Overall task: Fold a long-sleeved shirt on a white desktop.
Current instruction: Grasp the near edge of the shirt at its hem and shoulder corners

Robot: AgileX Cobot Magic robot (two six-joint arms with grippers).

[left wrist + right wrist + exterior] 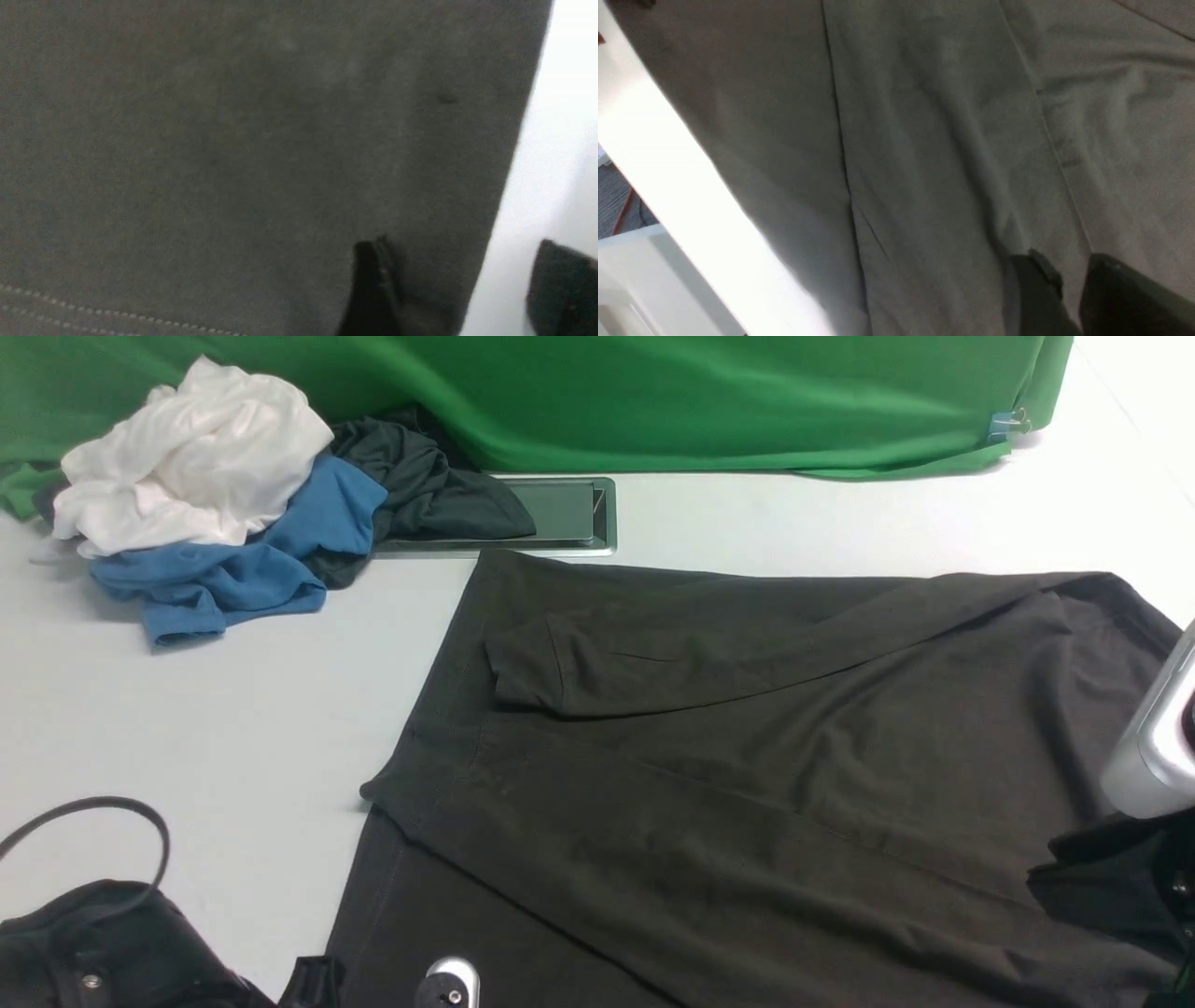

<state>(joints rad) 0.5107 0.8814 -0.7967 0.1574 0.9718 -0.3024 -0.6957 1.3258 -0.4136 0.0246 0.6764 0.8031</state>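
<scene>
The long-sleeved shirt (728, 775) lies spread on the white desktop (215, 728), dark brown-black, with one sleeve (653, 663) folded across the body and its cuff pointing left. My left gripper (378, 989) sits at the bottom edge, over the shirt's near edge. In the left wrist view this gripper (467, 289) is open wide: one finger is over the shirt (233, 163), the other over bare desktop (551, 140). My right gripper (1055, 887) hangs over the shirt's right part. In the right wrist view it (1073, 289) shows a narrow gap, with flat shirt fabric (924, 140) behind.
A pile of clothes lies at the back left: a white garment (187, 457), a blue garment (243, 560) and a charcoal garment (420, 485), which overlaps the silver cable hatch (560, 513). A green backdrop (700, 401) closes the far side. A black cable loop (93, 812) arches over my left arm.
</scene>
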